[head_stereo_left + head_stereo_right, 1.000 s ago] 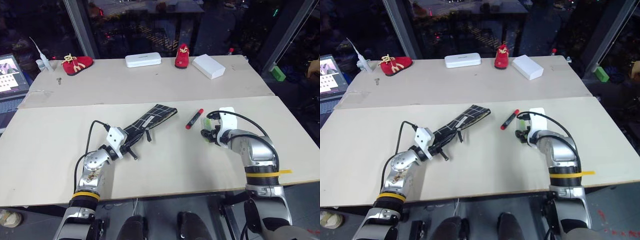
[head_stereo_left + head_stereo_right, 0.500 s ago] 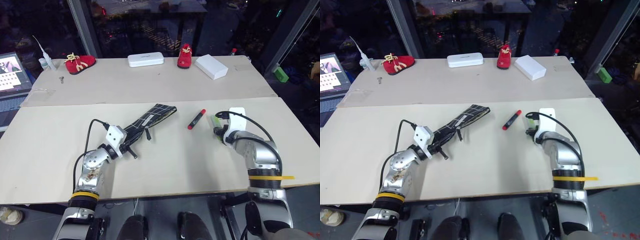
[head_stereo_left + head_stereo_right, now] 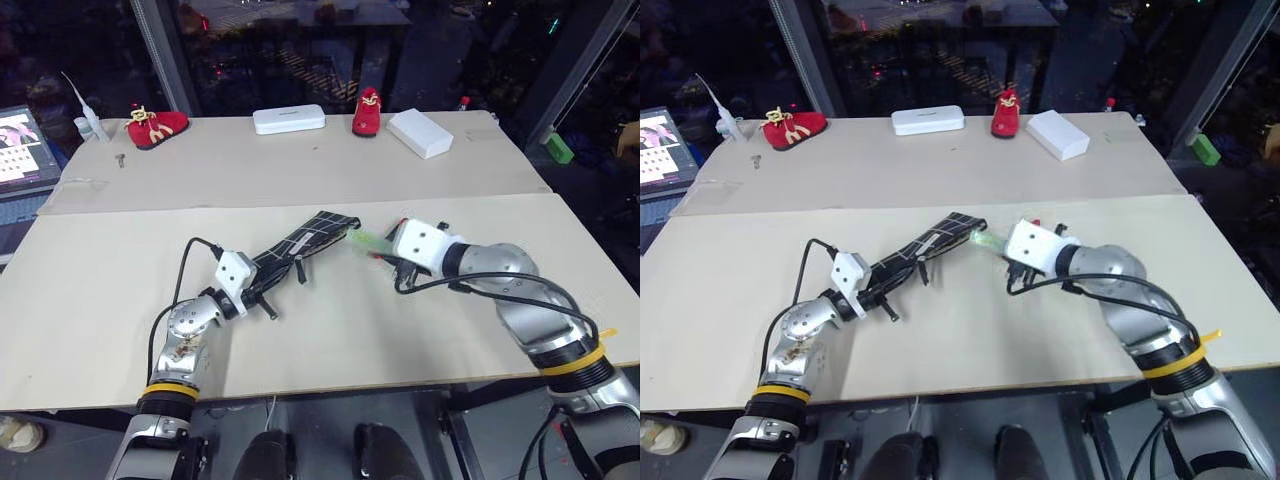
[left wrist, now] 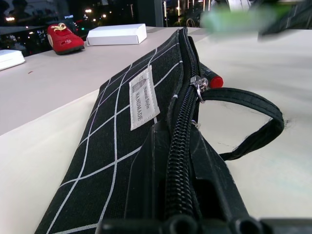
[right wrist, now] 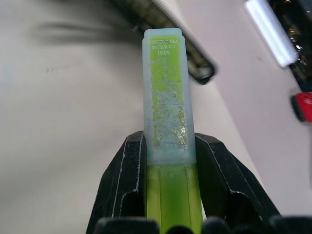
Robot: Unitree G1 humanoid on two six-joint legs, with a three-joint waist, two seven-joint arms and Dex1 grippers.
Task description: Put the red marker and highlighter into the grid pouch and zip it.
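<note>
Across the near half of the pale beige tabletop [image 3: 100, 290], bare board lies on both sides of the two arms, and the seam between the two boards runs just behind them. Along the far edge stand two small red baby shoes [image 3: 155, 125], a flat white plastic case [image 3: 288, 119] and a white rectangular box [image 3: 418, 132], all well apart from the work.

At the centre lies the flat black fabric grid pouch with thin white lines [image 3: 305, 238], its long axis slanting from the near left toward the far right. The left gripper [image 3: 262, 292] has its black fingers pinched tight on the pouch's near end, right at the zipper line. The zipper pull loop [image 4: 253, 114] hangs out beside the zipper. Whether anything is inside the pouch cannot be told.

The right gripper [image 3: 1002, 247] clamps the short, chunky light-green translucent highlighter [image 5: 166, 97] between both fingers, its free end pointing out past the fingertips toward the pouch's far end, held above the board and close to that end.

The slim red marker [image 4: 213, 79] lies on the table just beside the pouch's far end, largely hidden behind the right hand in the head views.
</note>
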